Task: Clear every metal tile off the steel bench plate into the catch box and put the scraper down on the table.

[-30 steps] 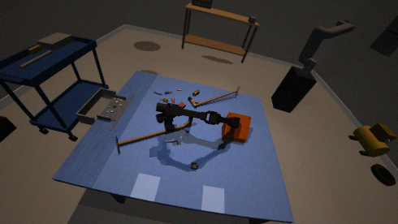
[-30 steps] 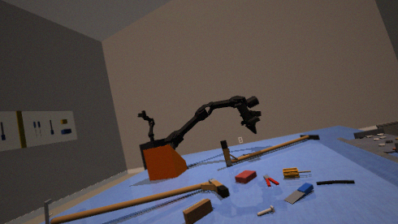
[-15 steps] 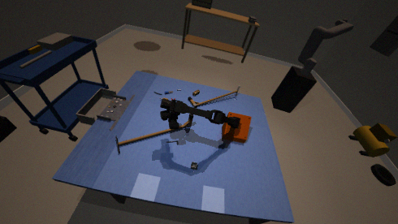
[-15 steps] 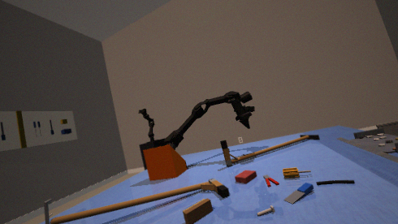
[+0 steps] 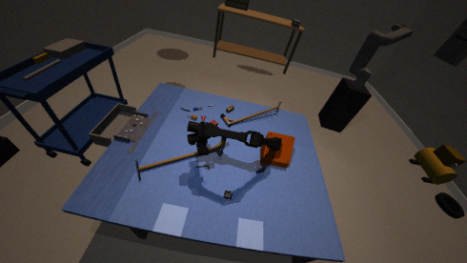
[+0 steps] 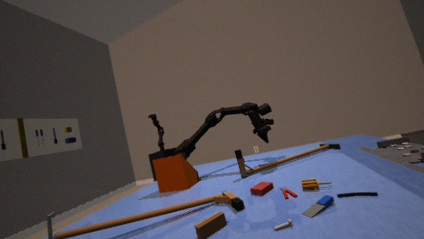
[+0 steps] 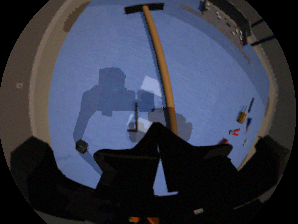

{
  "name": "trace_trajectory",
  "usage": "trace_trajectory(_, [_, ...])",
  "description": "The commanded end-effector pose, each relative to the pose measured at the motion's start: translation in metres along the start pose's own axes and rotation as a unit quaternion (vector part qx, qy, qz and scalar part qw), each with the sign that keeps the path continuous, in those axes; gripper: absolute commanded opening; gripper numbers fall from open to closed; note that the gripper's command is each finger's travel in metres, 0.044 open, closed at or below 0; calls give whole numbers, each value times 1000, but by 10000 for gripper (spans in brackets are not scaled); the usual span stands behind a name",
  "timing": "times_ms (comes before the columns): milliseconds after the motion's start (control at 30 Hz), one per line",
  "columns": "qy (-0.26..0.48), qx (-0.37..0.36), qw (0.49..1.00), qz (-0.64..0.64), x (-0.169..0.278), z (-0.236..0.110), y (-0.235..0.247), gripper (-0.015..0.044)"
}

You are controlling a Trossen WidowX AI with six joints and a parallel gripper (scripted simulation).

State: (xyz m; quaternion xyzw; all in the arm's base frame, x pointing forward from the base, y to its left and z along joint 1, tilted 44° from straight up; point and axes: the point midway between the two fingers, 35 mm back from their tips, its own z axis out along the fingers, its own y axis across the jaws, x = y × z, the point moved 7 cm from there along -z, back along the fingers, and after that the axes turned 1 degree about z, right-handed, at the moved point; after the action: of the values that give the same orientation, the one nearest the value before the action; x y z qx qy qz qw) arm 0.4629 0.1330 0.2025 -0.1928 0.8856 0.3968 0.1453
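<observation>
The long scraper (image 5: pixel 176 158) (image 6: pixel 287 158) (image 7: pixel 158 50) lies flat on the blue table, its blade towards the bench plate. My gripper (image 5: pixel 204 149) (image 6: pixel 265 138) (image 7: pixel 156 124) is shut and empty. It hangs well above the handle's near end and does not touch it. The steel bench plate (image 5: pixel 144 129) (image 6: pixel 391 155) lies at the table's left edge, with several small metal tiles (image 5: pixel 130 126) (image 6: pixel 405 147) on it. The grey catch box (image 5: pixel 106 125) (image 6: pixel 391 141) adjoins its far end.
A second long-handled tool (image 5: pixel 250 115) (image 6: pixel 143 215) lies behind the arm. Small items lie nearby: a red block (image 6: pixel 261 188), pliers (image 6: pixel 287 192), a blue scraper (image 6: pixel 319 205), a black rod (image 6: pixel 356 194), a bolt (image 6: pixel 282 224). The orange base (image 5: pixel 282 149) is on the right. A blue cart (image 5: pixel 57 76) stands left.
</observation>
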Motion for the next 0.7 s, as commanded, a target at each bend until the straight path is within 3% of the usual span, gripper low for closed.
trace_trajectory(0, [2, 2, 1000, 2, 2, 12, -1, 0])
trace_trajectory(667, [1, 1, 1000, 2, 12, 63, -1, 0])
